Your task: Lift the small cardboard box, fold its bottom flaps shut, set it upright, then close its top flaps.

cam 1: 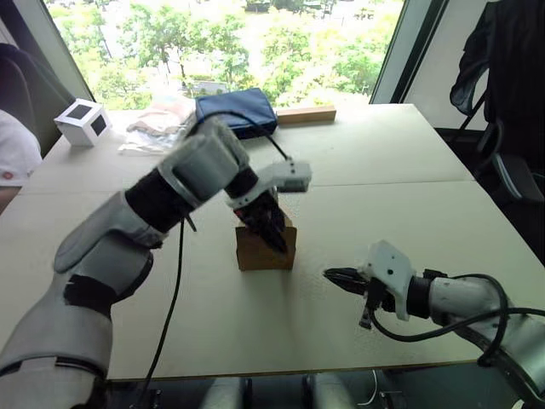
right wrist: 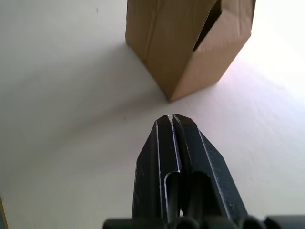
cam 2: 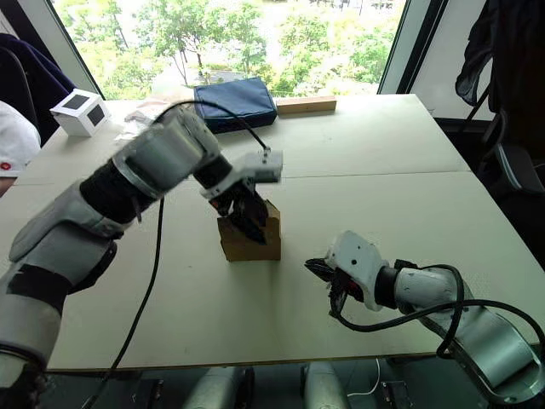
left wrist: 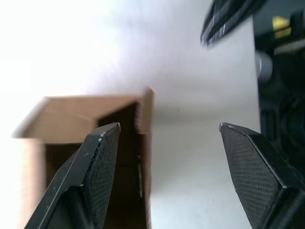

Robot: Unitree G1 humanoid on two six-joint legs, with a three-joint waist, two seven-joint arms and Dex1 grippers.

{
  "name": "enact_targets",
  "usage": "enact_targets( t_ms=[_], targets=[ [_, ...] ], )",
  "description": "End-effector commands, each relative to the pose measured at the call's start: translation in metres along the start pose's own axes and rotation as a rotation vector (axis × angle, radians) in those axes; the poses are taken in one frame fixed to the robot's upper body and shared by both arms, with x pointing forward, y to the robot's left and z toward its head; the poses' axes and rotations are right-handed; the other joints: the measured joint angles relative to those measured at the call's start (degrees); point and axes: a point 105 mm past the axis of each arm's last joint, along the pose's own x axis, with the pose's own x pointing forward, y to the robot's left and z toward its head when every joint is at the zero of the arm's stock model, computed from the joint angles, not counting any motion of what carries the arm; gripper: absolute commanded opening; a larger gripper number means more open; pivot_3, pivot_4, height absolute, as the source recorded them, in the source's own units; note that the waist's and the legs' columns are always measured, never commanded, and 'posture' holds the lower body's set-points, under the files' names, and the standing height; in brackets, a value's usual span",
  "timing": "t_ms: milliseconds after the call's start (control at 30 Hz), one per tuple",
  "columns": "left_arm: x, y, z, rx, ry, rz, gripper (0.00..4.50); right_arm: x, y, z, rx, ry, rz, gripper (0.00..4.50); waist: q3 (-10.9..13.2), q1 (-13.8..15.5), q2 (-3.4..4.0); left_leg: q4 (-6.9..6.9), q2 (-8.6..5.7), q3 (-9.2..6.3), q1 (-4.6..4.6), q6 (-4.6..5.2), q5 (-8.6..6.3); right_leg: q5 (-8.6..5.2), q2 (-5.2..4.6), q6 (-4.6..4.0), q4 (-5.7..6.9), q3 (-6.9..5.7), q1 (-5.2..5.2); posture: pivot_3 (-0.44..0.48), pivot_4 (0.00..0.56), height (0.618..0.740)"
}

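A small cardboard box (cam 1: 265, 247), plain brown corrugated, stands upright near the middle of a pale table (cam 1: 400, 162), its top open with one flap raised. The left gripper (cam 1: 271, 227) hangs over the opening, fingers spread wide, holding nothing. The right gripper (cam 1: 337, 278) points at the box from nearby, fingers pressed together, empty.

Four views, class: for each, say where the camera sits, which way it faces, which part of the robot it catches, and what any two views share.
Left eye view: head camera, looking forward and down at the table; both arms show.
Right eye view: its stereo twin, same scene.
Left wrist view: along the open left gripper, into the small cardboard box.
Right wrist view: along the shut right gripper, toward the box's side.
Shared: all four show the box standing on the table.
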Motion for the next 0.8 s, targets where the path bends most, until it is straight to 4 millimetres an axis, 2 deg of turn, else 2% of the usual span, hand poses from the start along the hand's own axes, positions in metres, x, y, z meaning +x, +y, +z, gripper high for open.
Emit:
enact_targets(
  t_ms=[33,100,133,233,267,300,367,467,500,533,633,800],
  targets=[
    [-0.061,0.01,0.025,-0.072,-0.358,0.077,3.49,-0.006,-0.013,0.017,0.068,-0.125,-0.027,0.0,-0.03,-0.16,0.06,0.0,0.0,0.01,0.03,0.06,-0.03,0.0,0.0,0.01,0.0,0.0,0.02,0.0,0.15,0.74],
    [-0.086,0.017,0.026,-0.099,-0.563,0.123,3.49,-0.005,-0.021,0.016,0.098,-0.15,-0.051,0.0,-0.04,-0.25,0.08,0.0,0.01,0.03,0.11,0.1,-0.06,-0.01,0.0,0.01,0.02,0.03,0.05,0.0,0.15,0.74],
    [-0.095,0.022,0.019,-0.092,-0.643,0.179,3.49,-0.005,-0.027,0.014,0.105,-0.157,-0.074,0.0,-0.06,-0.24,0.11,0.0,0.02,0.02,0.12,0.1,-0.06,-0.01,0.01,0.01,0.06,0.03,0.04,0.0,0.15,0.74],
    [-0.098,0.039,-0.036,-0.18,-0.696,0.39,3.49,0.001,-0.045,0.004,0.108,-0.142,-0.133,0.0,-0.18,-0.37,0.3,-0.03,0.02,0.05,0.25,0.08,-0.05,-0.01,-0.02,0.01,0.11,0.1,0.1,0.0,0.15,0.74],
    [-0.096,0.04,-0.051,-0.211,-0.694,0.437,2.97,0.003,-0.049,0.001,0.104,-0.132,-0.143,0.0,-0.17,-0.25,0.29,-0.06,0.02,0.1,0.31,0.07,-0.05,-0.01,-0.04,0.0,0.13,0.18,0.12,0.0,0.15,0.74],
    [-0.094,0.039,-0.063,-0.236,-0.713,0.465,2.78,0.005,-0.052,-0.002,0.102,-0.123,-0.149,0.0,-0.13,-0.15,0.23,-0.08,0.02,0.1,0.3,0.03,-0.03,-0.01,-0.03,0.0,0.15,0.2,0.1,0.0,0.15,0.74],
    [-0.093,0.035,-0.094,-0.309,-0.8,0.527,1.97,0.013,-0.057,-0.008,0.102,-0.114,-0.157,0.0,-0.09,0.06,0.15,-0.06,0.02,0.08,0.18,-0.04,0.01,0.01,-0.04,-0.02,0.14,0.18,0.01,0.0,0.15,0.74],
    [-0.07,0.023,-0.148,-0.417,-0.764,0.596,0.7,0.029,-0.063,-0.012,0.146,-0.153,-0.164,0.0,-0.11,0.08,0.09,0.02,-0.02,0.07,0.03,-0.32,0.15,0.04,-0.17,-0.04,0.14,0.17,-0.11,0.0,0.15,0.74],
    [-0.059,0.018,-0.159,-0.439,-0.741,0.604,0.27,0.035,-0.064,-0.014,0.162,-0.161,-0.165,0.0,-0.12,0.06,0.1,0.0,-0.05,0.08,0.03,-0.33,0.15,0.04,-0.29,-0.05,0.15,0.17,-0.11,0.0,0.15,0.74],
    [-0.049,0.013,-0.168,-0.465,-0.728,0.607,0.04,0.04,-0.065,-0.018,0.168,-0.158,-0.166,0.0,-0.12,0.08,0.11,-0.02,-0.05,0.08,0.06,-0.35,0.15,0.05,-0.32,-0.05,0.12,0.18,-0.09,0.0,0.15,0.74],
    [-0.022,0.006,-0.183,-0.502,-0.69,0.615,0.04,0.053,-0.068,-0.031,0.161,-0.133,-0.176,0.0,-0.13,1.15,0.07,-0.03,-0.12,0.01,0.07,-0.25,0.08,0.07,-0.38,-0.09,0.09,0.12,-0.01,0.0,0.15,0.74],
    [0.017,0.005,-0.185,-0.512,-0.69,0.612,0.04,0.069,-0.062,-0.044,0.152,-0.122,-0.154,0.0,-0.17,1.47,0.11,-0.03,-0.18,-0.04,0.11,-0.22,0.06,0.12,-0.37,-0.15,0.04,0.04,0.07,0.0,0.15,0.74]
  ],
)
